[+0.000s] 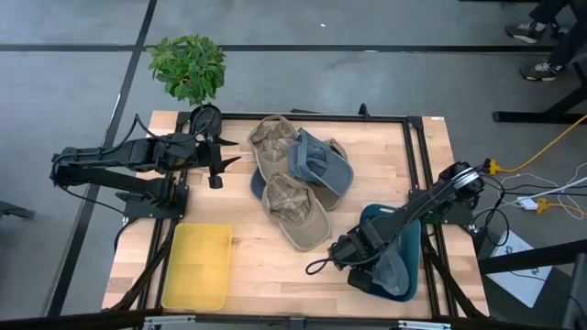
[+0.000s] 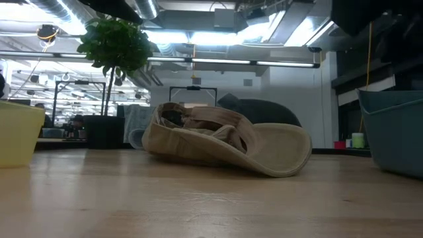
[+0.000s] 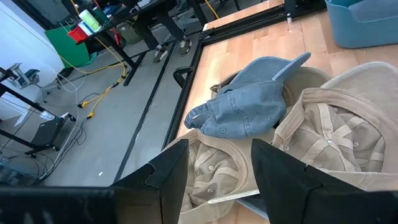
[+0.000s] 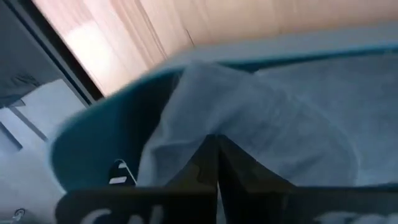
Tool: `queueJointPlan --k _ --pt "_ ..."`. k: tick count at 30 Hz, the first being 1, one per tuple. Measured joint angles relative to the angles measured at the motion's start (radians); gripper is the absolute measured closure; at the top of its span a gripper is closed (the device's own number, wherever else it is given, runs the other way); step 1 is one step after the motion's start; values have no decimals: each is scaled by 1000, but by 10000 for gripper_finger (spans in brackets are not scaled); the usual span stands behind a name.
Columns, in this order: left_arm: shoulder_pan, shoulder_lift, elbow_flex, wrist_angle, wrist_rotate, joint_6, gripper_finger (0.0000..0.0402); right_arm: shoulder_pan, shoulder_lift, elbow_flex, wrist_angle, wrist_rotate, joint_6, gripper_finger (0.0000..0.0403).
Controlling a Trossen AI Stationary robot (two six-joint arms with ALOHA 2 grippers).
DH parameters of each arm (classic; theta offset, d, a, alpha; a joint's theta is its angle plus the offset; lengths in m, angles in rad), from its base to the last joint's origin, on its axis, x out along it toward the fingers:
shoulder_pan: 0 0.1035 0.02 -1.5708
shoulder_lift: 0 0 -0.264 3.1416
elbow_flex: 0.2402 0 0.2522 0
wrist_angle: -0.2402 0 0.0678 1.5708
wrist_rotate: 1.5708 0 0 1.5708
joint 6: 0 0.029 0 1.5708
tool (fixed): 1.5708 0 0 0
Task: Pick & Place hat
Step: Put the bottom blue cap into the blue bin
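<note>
Right gripper (image 1: 341, 254) fingers pinched fully together on one blue hat, at the teal bin (image 1: 412, 240). Left gripper (image 1: 223, 163) fingers spread, empty; remaining blue hat (image 3: 245, 106) sits straight ahead of them atop tan hats (image 1: 295, 209), brim pointing away. Left arm nearer.

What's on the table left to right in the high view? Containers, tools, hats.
Left tool and yellow bin (overlapping in x) → pile of hats → right tool → teal bin.
</note>
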Motion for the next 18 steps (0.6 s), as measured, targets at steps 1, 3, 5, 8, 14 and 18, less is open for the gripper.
queueJointPlan --k 1,3,5,8,14,18 --pt "0 0 0 0 0 0 231 0 7 0 -5 -8 0 402" --pt "0 0 0 0 0 0 231 0 17 0 -12 -17 -2 402" --pt "0 0 0 0 0 0 231 0 26 0 -7 -28 -12 402" --pt "0 0 0 -1 0 0 231 0 38 0 21 -33 -37 402" --pt "0 0 0 -7 0 0 231 -2 64 0 46 -36 -103 402" --pt "0 0 0 -7 0 0 231 -2 98 0 49 -51 -149 402"
